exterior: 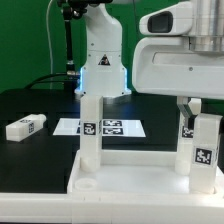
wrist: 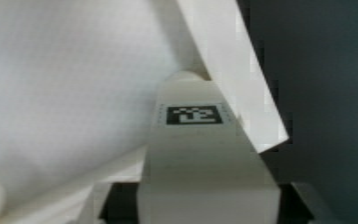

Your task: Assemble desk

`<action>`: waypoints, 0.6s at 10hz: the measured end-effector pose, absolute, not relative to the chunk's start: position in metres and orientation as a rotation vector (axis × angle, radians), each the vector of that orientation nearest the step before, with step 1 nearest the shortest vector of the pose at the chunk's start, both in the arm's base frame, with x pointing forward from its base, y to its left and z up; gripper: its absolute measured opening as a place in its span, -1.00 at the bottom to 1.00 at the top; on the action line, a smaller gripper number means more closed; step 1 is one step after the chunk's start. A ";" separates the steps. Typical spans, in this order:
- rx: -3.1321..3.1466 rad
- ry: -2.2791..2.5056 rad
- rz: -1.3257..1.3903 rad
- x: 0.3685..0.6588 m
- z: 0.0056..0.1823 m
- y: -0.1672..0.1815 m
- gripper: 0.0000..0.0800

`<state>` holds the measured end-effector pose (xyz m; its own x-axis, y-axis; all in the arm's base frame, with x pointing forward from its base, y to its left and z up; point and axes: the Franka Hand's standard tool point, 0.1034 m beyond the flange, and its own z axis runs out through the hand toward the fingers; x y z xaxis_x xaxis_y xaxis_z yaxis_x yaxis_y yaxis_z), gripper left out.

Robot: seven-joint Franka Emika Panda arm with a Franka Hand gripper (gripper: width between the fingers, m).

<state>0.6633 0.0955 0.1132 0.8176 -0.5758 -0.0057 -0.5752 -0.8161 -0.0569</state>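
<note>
The white tabletop [exterior: 140,172] with its raised rim lies at the front of the black table. One white leg [exterior: 92,130] stands upright on it near the exterior view's left. My gripper [exterior: 202,110] is shut on a second tagged leg [exterior: 207,150], which stands upright on the tabletop at the exterior view's right. Another tagged white upright [exterior: 187,127] shows just beside it. In the wrist view the held leg [wrist: 197,150] fills the gap between my dark fingers [wrist: 119,203], with my gripper [wrist: 202,205] around it and the tabletop [wrist: 69,90] behind.
A loose white leg [exterior: 25,126] lies on the black table at the exterior view's left. The marker board [exterior: 112,127] lies behind the tabletop. The robot base [exterior: 102,60] stands at the back centre.
</note>
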 end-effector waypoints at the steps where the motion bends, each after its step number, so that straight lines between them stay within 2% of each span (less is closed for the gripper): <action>1: -2.881 1.059 -0.020 0.664 0.113 0.094 -0.28; 6: -2.494 1.725 0.043 0.664 0.112 0.094 -0.27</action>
<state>0.6635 0.0940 0.1122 0.3546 -0.9311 -0.0855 -0.9342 -0.3490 -0.0736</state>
